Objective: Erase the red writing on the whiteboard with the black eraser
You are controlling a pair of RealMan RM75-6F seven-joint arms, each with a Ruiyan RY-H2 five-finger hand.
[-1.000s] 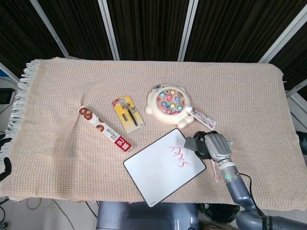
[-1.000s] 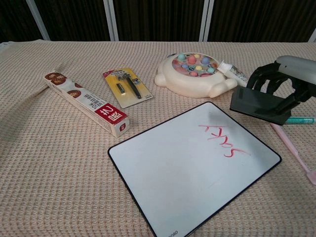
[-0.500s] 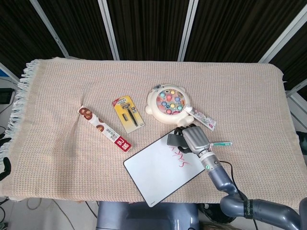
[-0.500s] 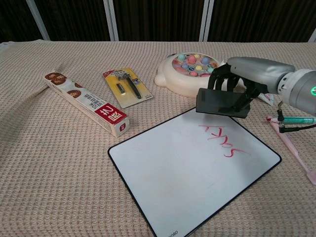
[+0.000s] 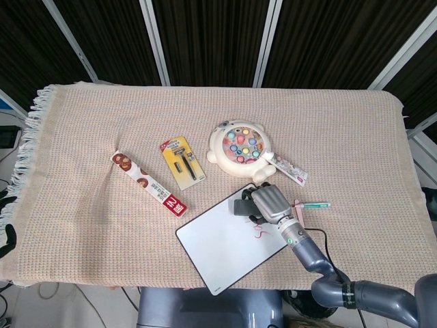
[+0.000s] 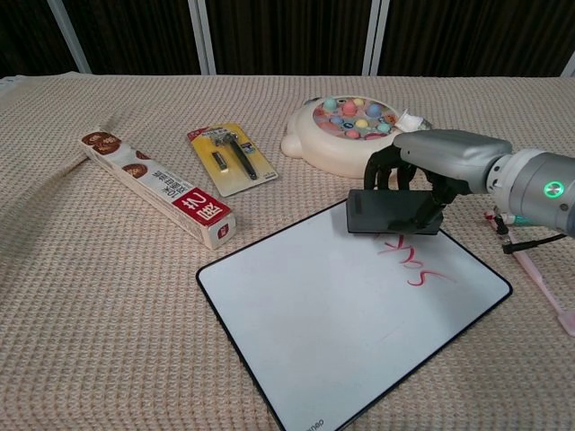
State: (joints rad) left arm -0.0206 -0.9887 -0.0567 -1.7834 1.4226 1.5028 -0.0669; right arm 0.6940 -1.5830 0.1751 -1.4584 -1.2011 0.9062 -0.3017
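Observation:
The whiteboard (image 5: 218,246) (image 6: 332,314) lies tilted near the table's front edge. Red writing (image 6: 415,262) (image 5: 259,229) shows on its right half, its upper end covered by the eraser. My right hand (image 5: 270,203) (image 6: 436,162) holds the black eraser (image 6: 393,212) (image 5: 242,208) down at the board's upper edge, on the top of the writing. My left hand is partly in sight at the left edge of the head view.
A cream fishing toy (image 5: 239,149) sits just behind the board. A yellow razor pack (image 5: 182,162) and a long snack box (image 5: 149,183) lie to the left. A tube (image 5: 290,169), a teal pen (image 5: 314,204) and a pink toothbrush (image 6: 539,278) lie right of the board.
My right hand carried the eraser leftward from beside the board's right edge and lowered it onto the top of the red writing.

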